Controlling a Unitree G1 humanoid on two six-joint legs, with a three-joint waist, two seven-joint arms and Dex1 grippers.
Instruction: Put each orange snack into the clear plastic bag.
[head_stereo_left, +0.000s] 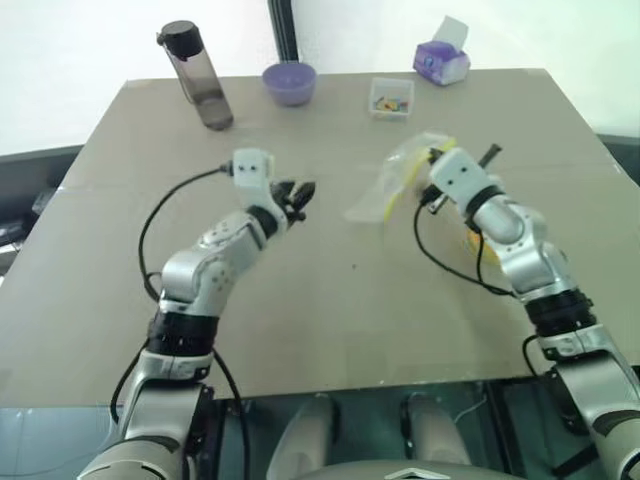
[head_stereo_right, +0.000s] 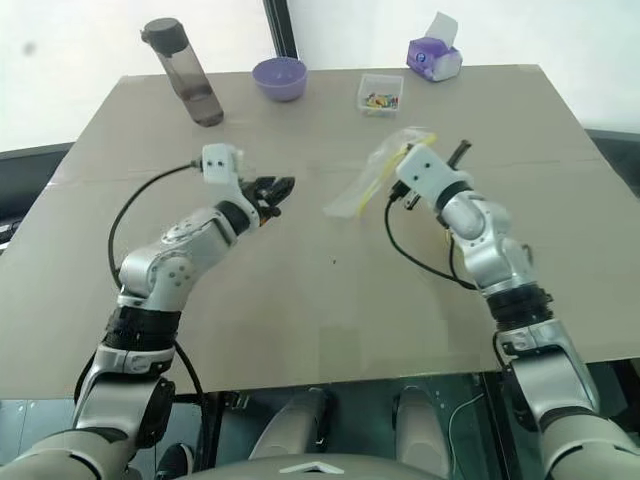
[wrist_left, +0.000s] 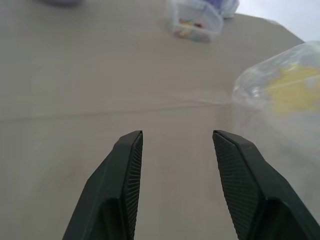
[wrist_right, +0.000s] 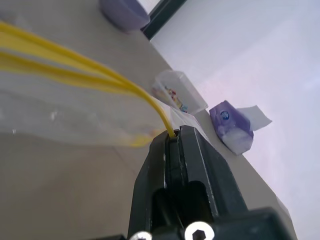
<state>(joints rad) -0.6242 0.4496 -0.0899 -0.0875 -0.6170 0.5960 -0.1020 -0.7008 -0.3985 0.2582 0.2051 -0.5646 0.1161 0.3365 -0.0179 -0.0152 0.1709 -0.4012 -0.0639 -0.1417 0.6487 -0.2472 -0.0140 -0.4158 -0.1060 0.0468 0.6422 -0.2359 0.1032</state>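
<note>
The bag (head_stereo_left: 400, 180) hangs above the table's (head_stereo_left: 300, 300) right half, long axis slanting far-right to near-left, its yellow strip pinched in the closed right gripper (wrist_right: 172, 137) as the right wrist view shows, while the left gripper (wrist_left: 177, 145) gapes empty.

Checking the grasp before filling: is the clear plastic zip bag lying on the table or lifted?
Lifted: the right gripper has its jaws shut on the yellow seal strip, and the clear plastic zip bag hangs above the table.
</note>
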